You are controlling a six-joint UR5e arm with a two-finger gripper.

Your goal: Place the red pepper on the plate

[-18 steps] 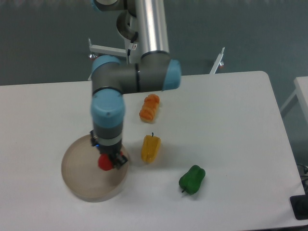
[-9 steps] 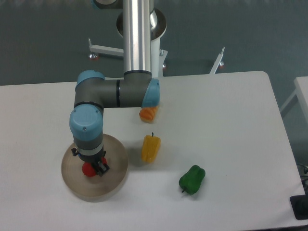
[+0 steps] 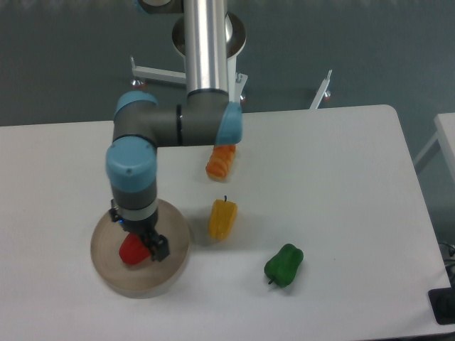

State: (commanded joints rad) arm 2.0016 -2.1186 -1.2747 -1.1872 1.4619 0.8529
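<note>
The red pepper (image 3: 131,251) lies on the round beige-grey plate (image 3: 114,278) at the front left of the table, a little left of the plate's middle. My gripper (image 3: 146,244) hangs straight down over the plate from the blue and grey arm. Its dark right finger (image 3: 158,248) stands just right of the pepper, and the jaws look spread, so the gripper is open. The wrist hides the other finger and the pepper's upper edge.
A yellow pepper (image 3: 222,218) lies just right of the plate. An orange croissant-like bread lies behind it, partly under the arm's elbow. A green pepper (image 3: 284,265) sits at the front right. The table's right edge is at the far right.
The arm carried the red pepper left over the plate and released it. Since half a second ago the wrist has shifted slightly up and right, and more of the pepper shows on the plate.
</note>
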